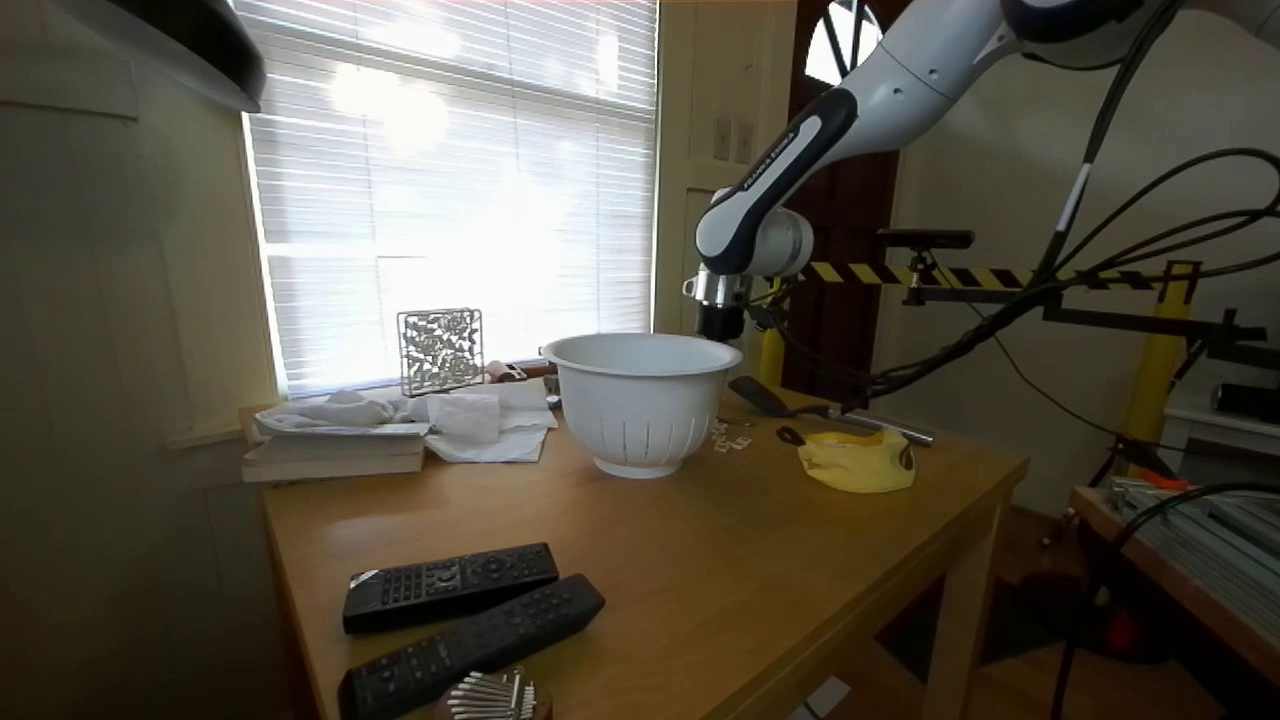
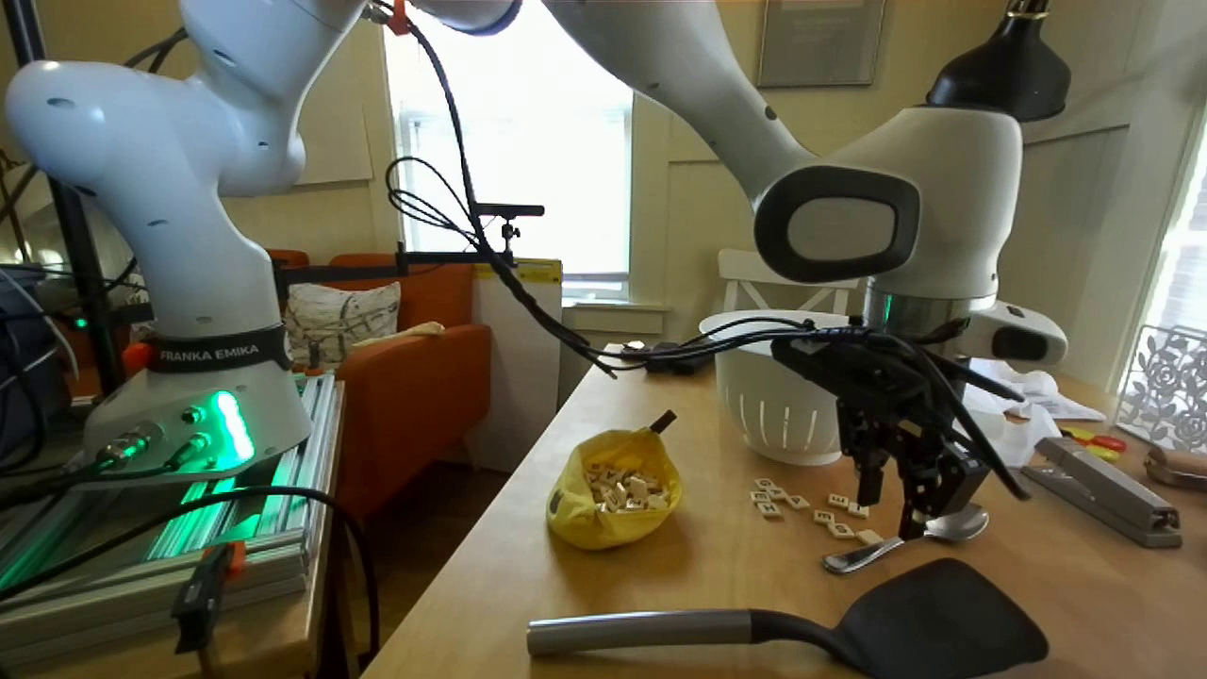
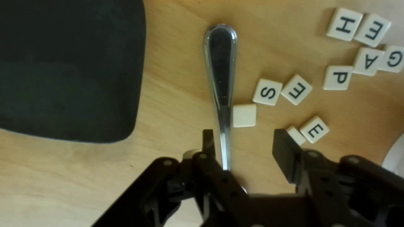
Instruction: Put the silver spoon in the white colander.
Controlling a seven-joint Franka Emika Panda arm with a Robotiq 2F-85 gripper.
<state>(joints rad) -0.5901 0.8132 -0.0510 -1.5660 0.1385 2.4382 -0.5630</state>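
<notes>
1. Bearing everything I need, the table (image 2: pixel 717 575) shows one side edge in an exterior view, well apart from my work; the near edge there is out of frame.
2. The white colander (image 1: pixel 640 410) stands upright, its flared rim well above the table. I would lift straight up, travel over that rim, then lower toward the middle of the mouth.
3. The black spatula (image 2: pixel 948 622) lies flat, its blade near the silver spoon (image 3: pixel 223 94) but apart, with room for one finger between them.
4. My gripper (image 3: pixel 244 145) has its fingers apart, clamped on nothing; in the wrist view the spoon's neck runs between them, nearer one finger. I cannot tell whether the tips touch the table.
5. The spoon lies on the table, its bowl mostly hidden by my gripper in the wrist view. I expect it light, stiff and tough, yet slick; I would pinch across the slim neck near the bowl, low and firm, against twisting.
6. The letter tiles (image 3: pixel 267 91) lie on the colander's side of the spoon; a blank tile (image 3: pixel 244 115) sits so close to the handle that I cannot tell whether they touch. My closing finger could nudge it.
</notes>
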